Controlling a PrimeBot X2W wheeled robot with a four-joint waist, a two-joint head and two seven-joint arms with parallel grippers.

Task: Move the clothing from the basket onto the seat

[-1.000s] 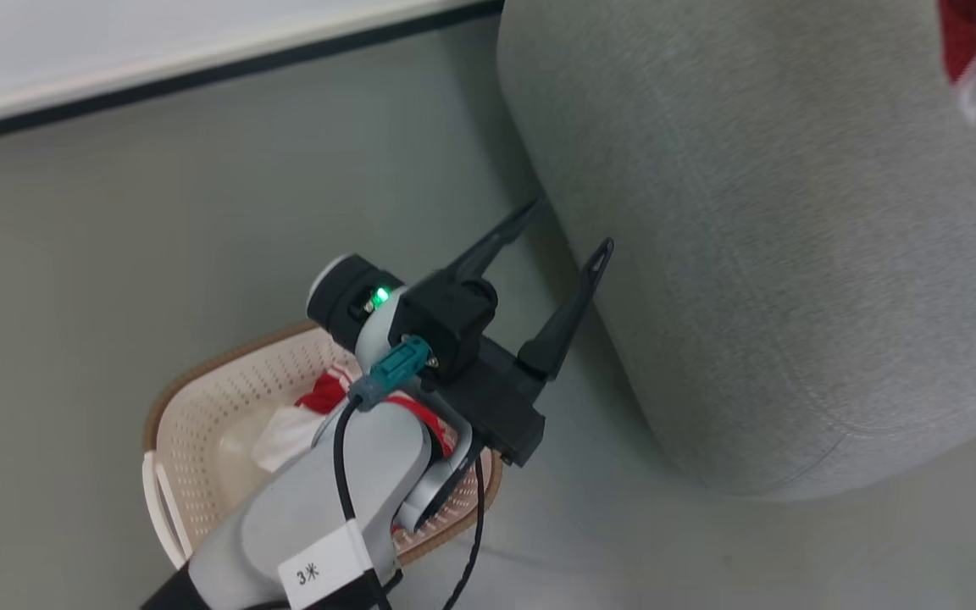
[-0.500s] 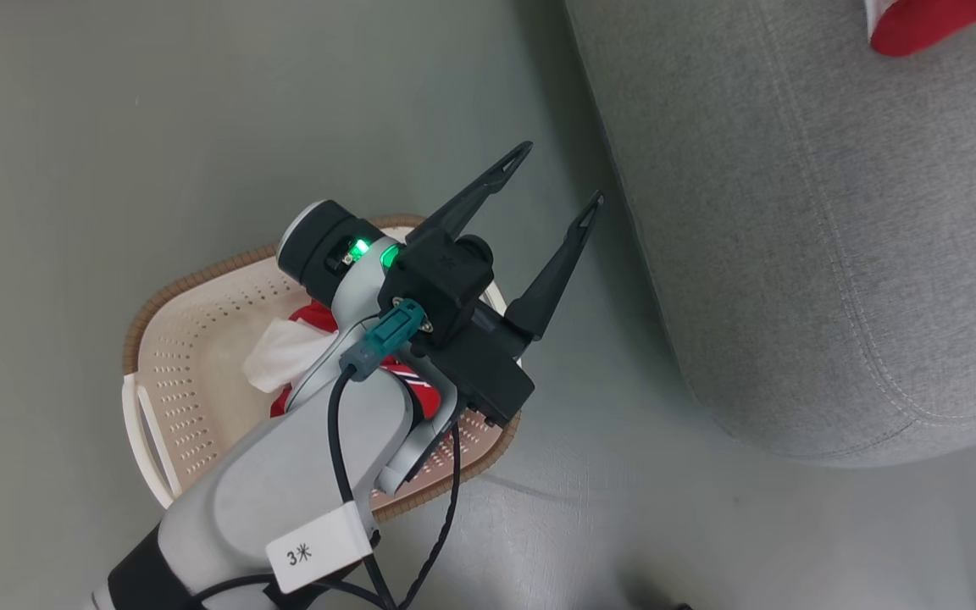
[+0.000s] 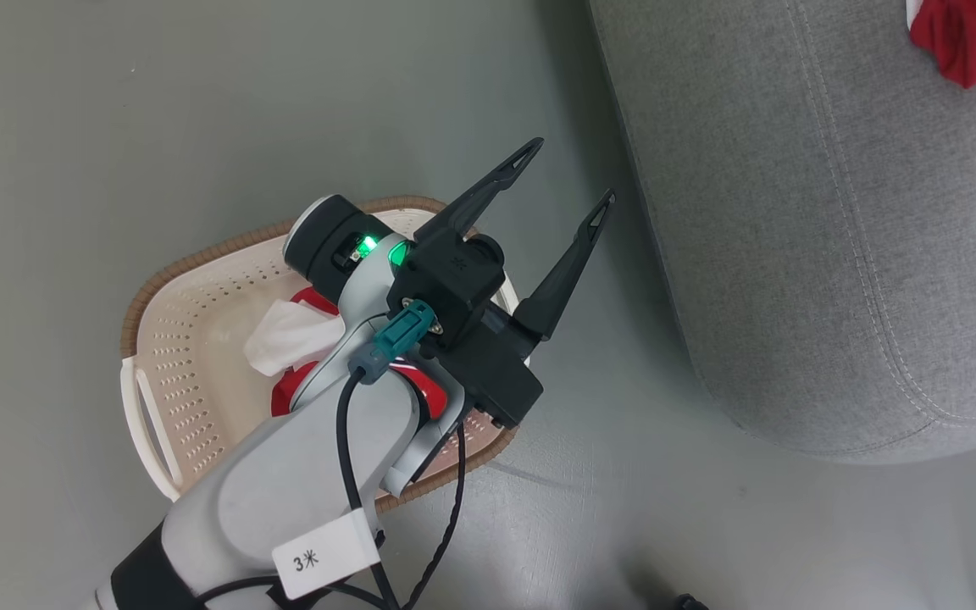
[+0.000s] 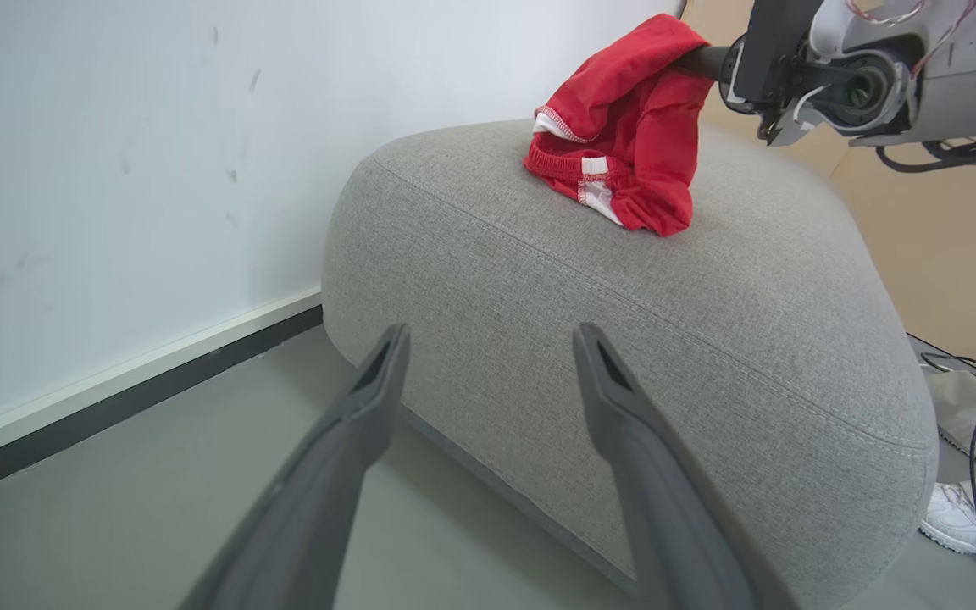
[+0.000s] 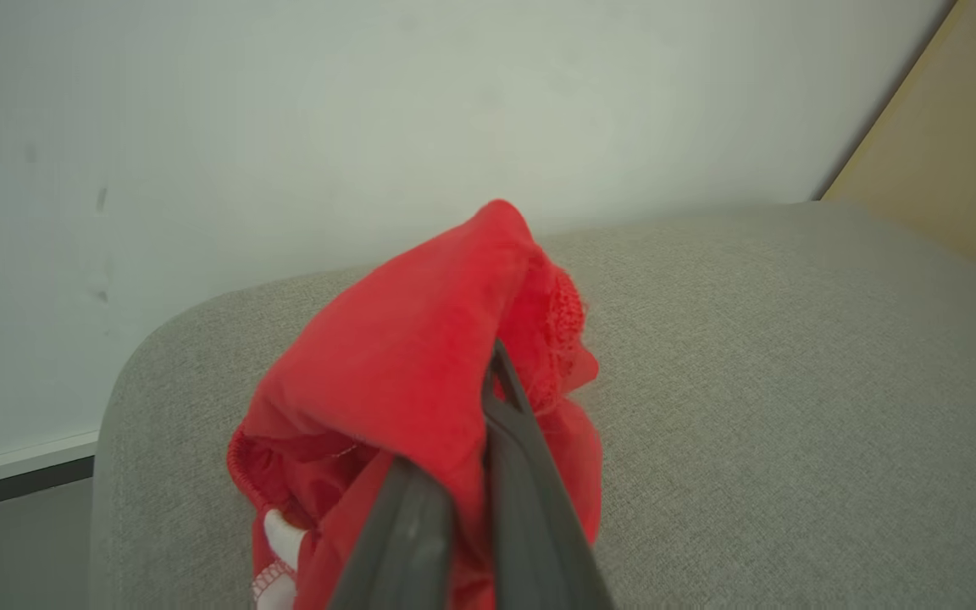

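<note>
One garment [image 3: 289, 339] in basket [image 3: 191, 339]; second garment [image 5: 386, 364] in right end effector [image 5: 492, 398].

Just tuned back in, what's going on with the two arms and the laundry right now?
The right gripper is shut on a red jersey garment with white trim, whose lower folds appear to rest on top of the large light-grey fabric sofa. The left gripper is open and empty above the cream perforated plastic basket with a brown rim, fingers pointing toward the sofa. More red and white clothing lies in the basket.
</note>
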